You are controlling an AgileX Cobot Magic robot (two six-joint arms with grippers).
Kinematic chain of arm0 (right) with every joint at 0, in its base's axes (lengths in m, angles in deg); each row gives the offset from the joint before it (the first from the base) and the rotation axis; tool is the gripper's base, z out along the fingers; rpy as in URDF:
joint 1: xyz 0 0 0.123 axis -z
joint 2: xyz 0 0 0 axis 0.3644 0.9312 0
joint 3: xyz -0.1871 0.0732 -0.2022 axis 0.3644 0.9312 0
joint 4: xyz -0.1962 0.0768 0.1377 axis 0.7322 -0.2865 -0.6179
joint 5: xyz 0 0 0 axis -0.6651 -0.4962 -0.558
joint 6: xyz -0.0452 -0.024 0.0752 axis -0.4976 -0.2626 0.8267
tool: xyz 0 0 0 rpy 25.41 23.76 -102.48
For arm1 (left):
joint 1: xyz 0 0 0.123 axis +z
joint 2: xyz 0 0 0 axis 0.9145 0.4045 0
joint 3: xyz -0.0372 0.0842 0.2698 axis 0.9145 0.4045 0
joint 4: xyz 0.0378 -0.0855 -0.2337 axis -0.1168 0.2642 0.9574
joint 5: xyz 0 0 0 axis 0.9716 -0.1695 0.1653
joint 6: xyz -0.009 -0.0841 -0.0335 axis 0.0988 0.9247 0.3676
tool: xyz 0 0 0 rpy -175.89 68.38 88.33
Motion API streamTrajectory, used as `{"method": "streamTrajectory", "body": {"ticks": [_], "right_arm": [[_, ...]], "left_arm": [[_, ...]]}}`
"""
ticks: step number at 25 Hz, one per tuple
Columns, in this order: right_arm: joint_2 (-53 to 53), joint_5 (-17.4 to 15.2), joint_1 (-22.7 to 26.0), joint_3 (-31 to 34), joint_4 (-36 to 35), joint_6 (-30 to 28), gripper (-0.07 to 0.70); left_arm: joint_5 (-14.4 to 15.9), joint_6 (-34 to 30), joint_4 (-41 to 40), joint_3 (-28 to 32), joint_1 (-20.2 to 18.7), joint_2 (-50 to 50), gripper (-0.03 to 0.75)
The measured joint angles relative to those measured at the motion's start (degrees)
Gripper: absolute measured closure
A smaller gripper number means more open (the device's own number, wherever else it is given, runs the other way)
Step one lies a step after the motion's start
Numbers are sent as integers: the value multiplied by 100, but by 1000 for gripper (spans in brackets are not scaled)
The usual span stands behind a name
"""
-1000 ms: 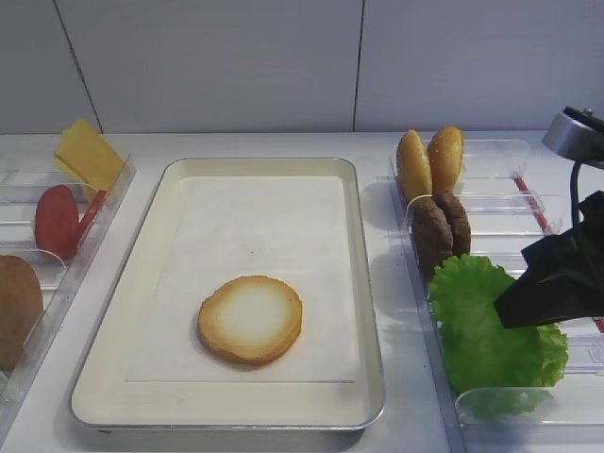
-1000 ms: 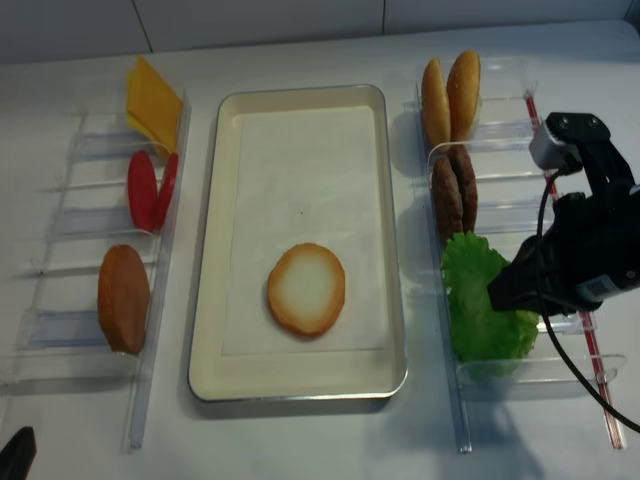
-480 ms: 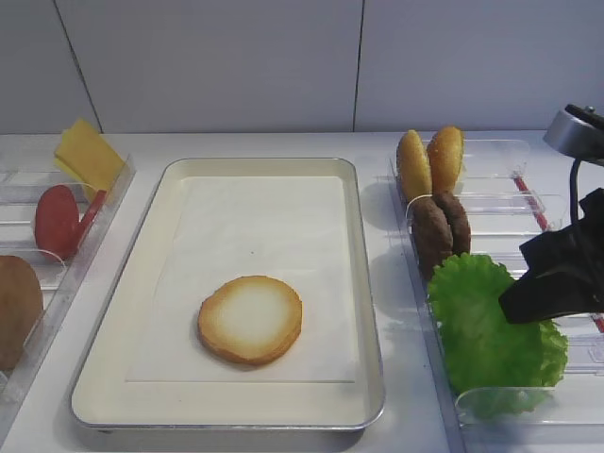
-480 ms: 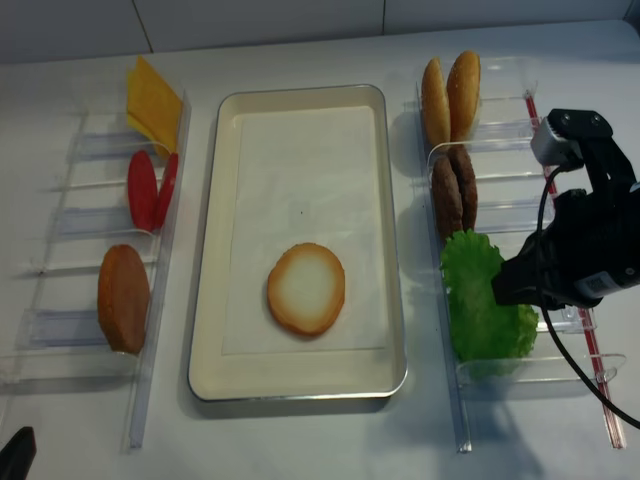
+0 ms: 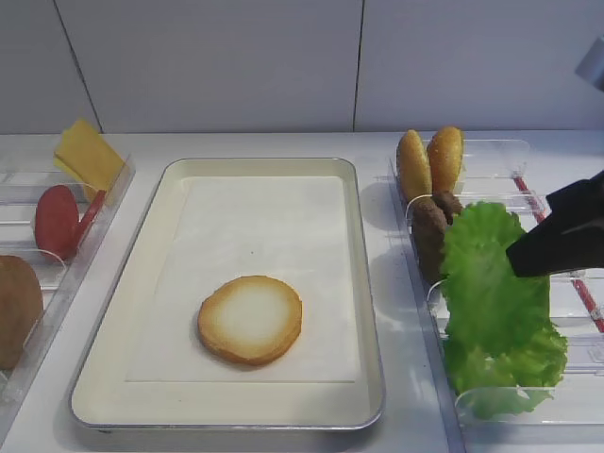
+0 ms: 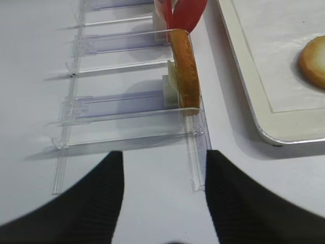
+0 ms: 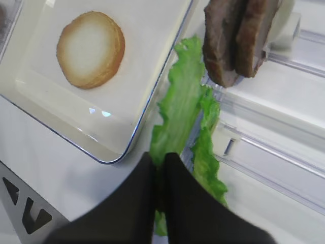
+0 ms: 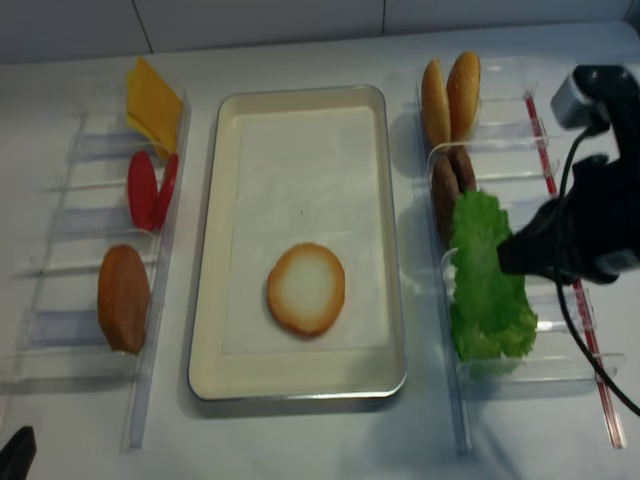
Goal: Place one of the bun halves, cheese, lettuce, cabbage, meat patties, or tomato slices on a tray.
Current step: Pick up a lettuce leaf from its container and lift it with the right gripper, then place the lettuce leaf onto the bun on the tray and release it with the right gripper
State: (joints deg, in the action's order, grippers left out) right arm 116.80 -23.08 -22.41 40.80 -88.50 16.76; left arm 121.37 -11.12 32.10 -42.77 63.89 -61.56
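One lettuce (image 5: 491, 283) leaf now hangs above its bin, pinched in the right claw (image 7: 158, 175), which has lifted it up. Next it can go over to the tray (image 5: 113, 349), where a bun half (image 5: 250, 319) waits.

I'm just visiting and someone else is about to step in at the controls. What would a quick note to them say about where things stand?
Right pincer: shut on one lettuce leaf, raised out of its bin on the right; more green leaves remain below.
Left pincer: open, holding nothing, in front of the left bins.
Tray: holds one flat bun half.
Right bins: two bun halves, meat patties.
Left bins: cheese, tomato slices, another bun.
Done: bun on tray, lettuce gripped.
Left: carry the leaf to the tray and release it, probably onto the bun.
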Motion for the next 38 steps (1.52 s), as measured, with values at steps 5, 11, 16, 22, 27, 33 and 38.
{"method": "streamTrajectory", "body": {"ticks": [5,11,16,22,27,33,38], "right_arm": [[-260,-105,0,-65,-21,231,571],[-271,-108,0,-65,-244,440,571],[-271,-108,0,-65,-475,450,572],[-259,339,-770,-65,-538,611,572],[124,727,-1581,-341,-551,849,572],[1009,997,-2423,-1177,-477,1062,572],[1810,1155,-3078,-1802,-387,1296,572]], "left_arm": [[0,0,0,0,0,0,356],[0,0,0,0,0,0,356],[0,0,0,0,0,0,356],[0,0,0,0,0,0,356],[0,0,0,0,0,0,356],[0,0,0,0,0,0,356],[0,0,0,0,0,0,358]]}}
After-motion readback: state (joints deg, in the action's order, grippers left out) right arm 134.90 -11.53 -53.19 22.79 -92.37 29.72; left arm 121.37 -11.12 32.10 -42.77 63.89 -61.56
